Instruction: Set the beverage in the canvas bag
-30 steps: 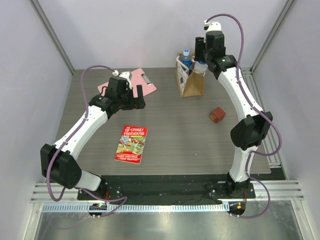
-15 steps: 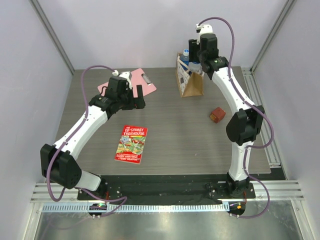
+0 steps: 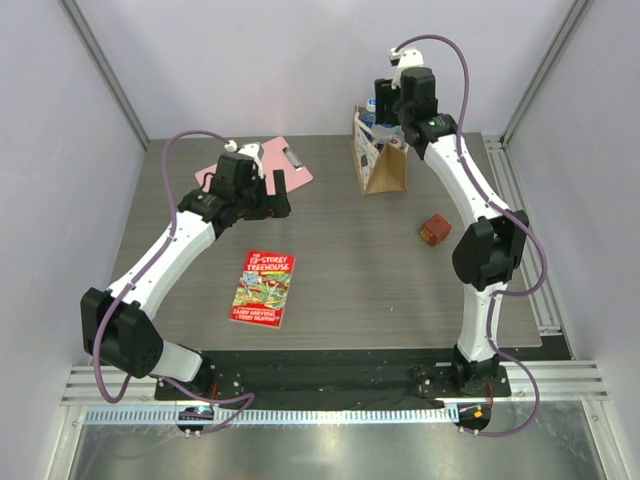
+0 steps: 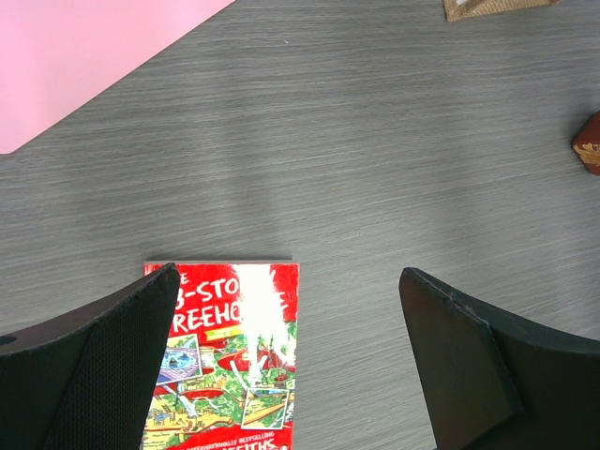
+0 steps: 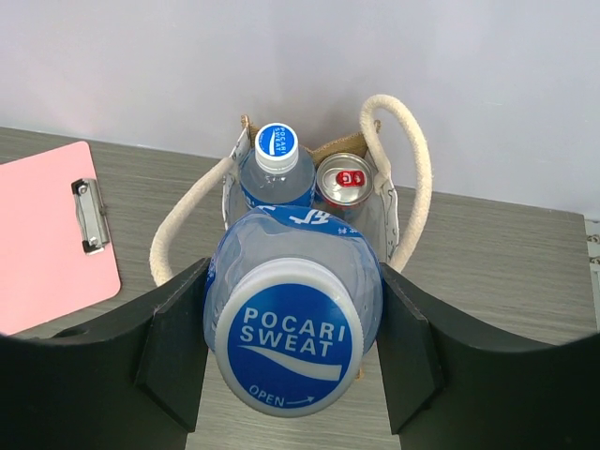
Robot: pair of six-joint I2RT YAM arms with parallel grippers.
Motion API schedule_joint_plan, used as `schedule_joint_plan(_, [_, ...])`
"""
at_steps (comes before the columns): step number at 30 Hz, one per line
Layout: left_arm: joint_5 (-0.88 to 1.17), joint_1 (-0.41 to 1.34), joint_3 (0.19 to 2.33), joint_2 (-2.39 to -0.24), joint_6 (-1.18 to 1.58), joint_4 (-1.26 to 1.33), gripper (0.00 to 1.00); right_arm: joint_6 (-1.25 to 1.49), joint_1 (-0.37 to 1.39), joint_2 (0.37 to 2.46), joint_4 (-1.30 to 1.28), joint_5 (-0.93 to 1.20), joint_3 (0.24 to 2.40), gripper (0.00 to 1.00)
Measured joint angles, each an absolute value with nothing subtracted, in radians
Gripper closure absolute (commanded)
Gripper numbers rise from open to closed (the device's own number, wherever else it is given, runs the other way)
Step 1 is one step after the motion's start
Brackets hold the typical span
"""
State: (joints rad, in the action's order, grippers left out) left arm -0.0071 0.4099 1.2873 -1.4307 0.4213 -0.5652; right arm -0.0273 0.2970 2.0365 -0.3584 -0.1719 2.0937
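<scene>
- The grey surface (image 3: 350, 280) fills the middle of the top view. The work is at its far edge, upper right of centre.
- The canvas bag (image 3: 385, 172) stands upright there with its mouth open. In the right wrist view it sits upper centre, its cream handles splayed to either side.
- A pink clipboard (image 5: 47, 234) and a red book (image 3: 264, 287) lie to the left and lower left, well apart from the bag and not in your way.
- The beverage (image 5: 295, 328), a blue-capped bottle, hangs above and just in front of the bag. The right fingers (image 5: 173, 356) are clamped on its sides.
- The left fingers (image 4: 103, 366) are spread wide and hold nothing, over the book's top edge.
- A smaller bottle (image 5: 277, 164) and a red can (image 5: 345, 180) already fill much of the bag, so I judge the fit tight. Carry yours past the near rim, lower it between the handles, and let go only once it is seated.
- A small red-brown block (image 3: 434, 229) lies right of centre, clear of the path.
</scene>
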Motion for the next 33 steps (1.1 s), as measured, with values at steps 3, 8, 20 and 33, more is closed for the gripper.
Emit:
schedule_joint_plan(3, [-0.007, 0.410, 1.287, -1.431, 0.421, -0.565, 0.00, -0.033, 0.297, 2.037, -0.356, -0.164, 2.094, 0.99])
schedule_joint_plan(8, [-0.007, 0.410, 1.287, -1.431, 0.421, -0.565, 0.00, -0.047, 0.297, 2.059, -0.330, -0.146, 2.094, 0.99])
schedule_joint_plan(20, [-0.007, 0.410, 1.287, -1.431, 0.422, -0.566, 0.00, -0.023, 0.297, 2.122, -0.381, -0.110, 2.099, 0.99])
schedule_joint_plan(33, [0.005, 0.405, 1.287, -1.431, 0.435, -0.565, 0.00, -0.010, 0.297, 2.143, -0.442, -0.117, 2.120, 0.87])
